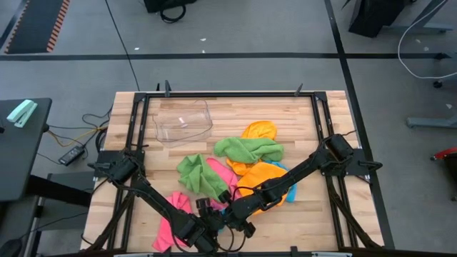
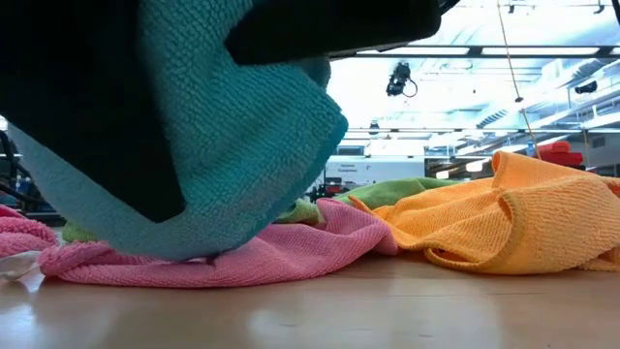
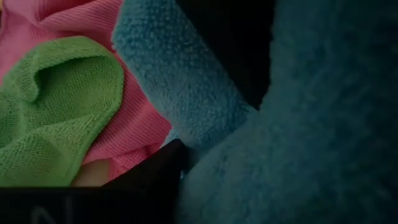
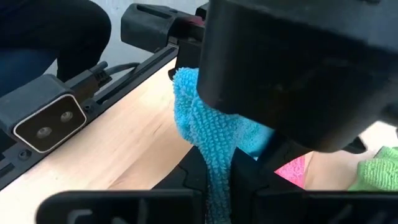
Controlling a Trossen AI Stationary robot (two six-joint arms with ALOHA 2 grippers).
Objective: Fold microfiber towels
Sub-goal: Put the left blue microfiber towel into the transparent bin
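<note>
A sky blue towel (image 4: 202, 118) is bunched up between my two grippers near the table's front edge. My right gripper (image 4: 217, 190) is shut on it. My left gripper (image 1: 205, 230) sits right against the same towel (image 3: 311, 124), which fills much of its wrist view. In the low view the blue towel (image 2: 242, 145) hangs under the dark grippers, its lower end on a pink towel (image 2: 291, 257). An orange towel (image 2: 504, 218) lies to the right, and a green one (image 2: 387, 186) lies behind. My right gripper pinches a bunched ridge of the blue towel (image 4: 214, 165) between its two fingers. It comes slanting down from the table's right side. The cloth stands up past the fingers toward the left gripper. Whether it is one layer or several does not show.
Loose towels lie in a heap mid-table: two green (image 1: 200, 175) (image 1: 250, 148), pink (image 1: 168, 221) and orange (image 1: 265, 178) (image 1: 260, 130). A clear plastic tub (image 1: 184, 121) stands at the far left. Bare wood shows at the near right (image 1: 321, 221).
</note>
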